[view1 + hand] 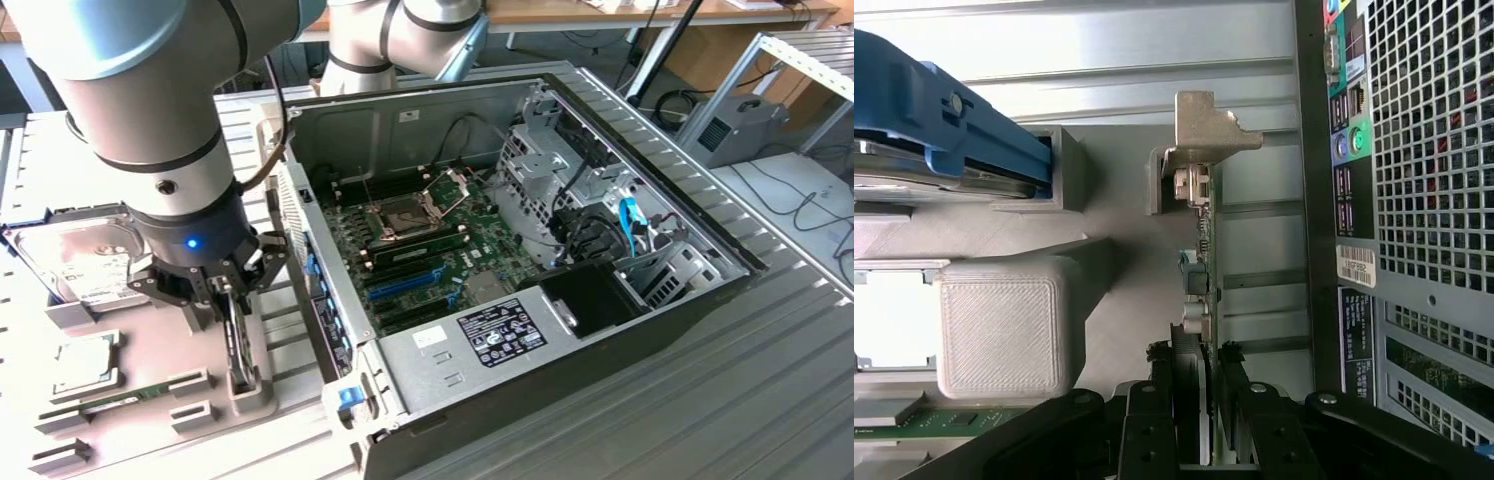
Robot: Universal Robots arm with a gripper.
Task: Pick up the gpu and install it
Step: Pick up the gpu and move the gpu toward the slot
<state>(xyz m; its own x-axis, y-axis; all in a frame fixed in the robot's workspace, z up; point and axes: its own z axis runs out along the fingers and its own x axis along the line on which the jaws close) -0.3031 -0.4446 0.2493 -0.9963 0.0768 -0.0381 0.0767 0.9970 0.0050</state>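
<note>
End effector clamped on upright gpu, seemingly still seated in grey holder, left of open computer case.

Open PC case lay on its side on the ribbed metal table, motherboard exposed, CPU socket near the board's middle, blue slots below it. Labelled power supply sat at the case's near end. Blue cable ran by the drive bays. Hard drive rested in a grey holder tray at the exterior view's left; a CPU and green memory stick lay nearer the camera. Perforated rear panel carried coloured ports.
</note>
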